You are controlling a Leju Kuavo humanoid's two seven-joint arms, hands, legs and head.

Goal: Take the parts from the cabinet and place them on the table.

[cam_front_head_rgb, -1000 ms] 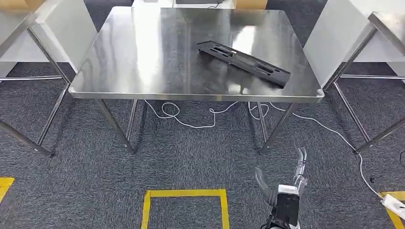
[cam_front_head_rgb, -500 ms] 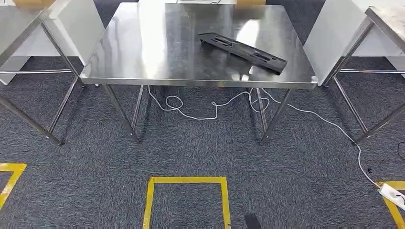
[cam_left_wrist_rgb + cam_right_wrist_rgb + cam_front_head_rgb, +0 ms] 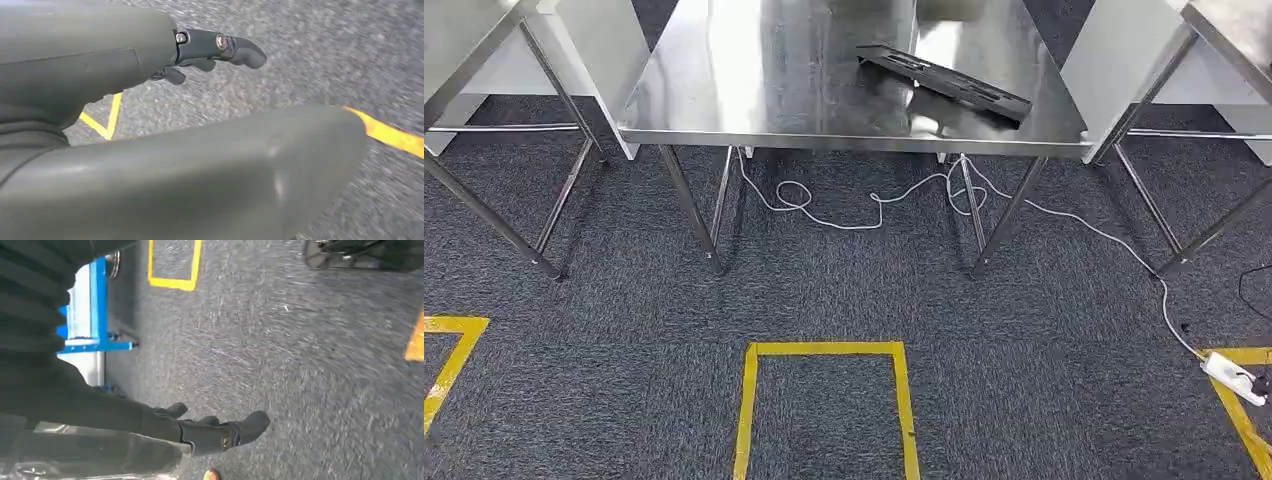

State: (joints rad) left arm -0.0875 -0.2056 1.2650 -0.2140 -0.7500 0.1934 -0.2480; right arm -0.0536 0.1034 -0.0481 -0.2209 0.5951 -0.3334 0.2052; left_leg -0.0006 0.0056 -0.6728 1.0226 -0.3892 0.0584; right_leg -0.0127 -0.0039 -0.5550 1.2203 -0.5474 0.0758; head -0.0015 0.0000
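Fingers [image 3: 220, 47] of left hand [image 3: 150, 125] extended over grey carpet [image 3: 844, 290], gripping nothing — same for right hand [image 3: 165, 432], spread and empty. Long black part [image 3: 944, 82] flat on steel table [image 3: 754, 100], right of centre.

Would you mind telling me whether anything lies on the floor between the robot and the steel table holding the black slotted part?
Nothing visible blocks the way: grey carpet and a yellow tape square lie before the steel table bearing the black slotted part. A white cable trails under the table's front edge, running to a power strip.
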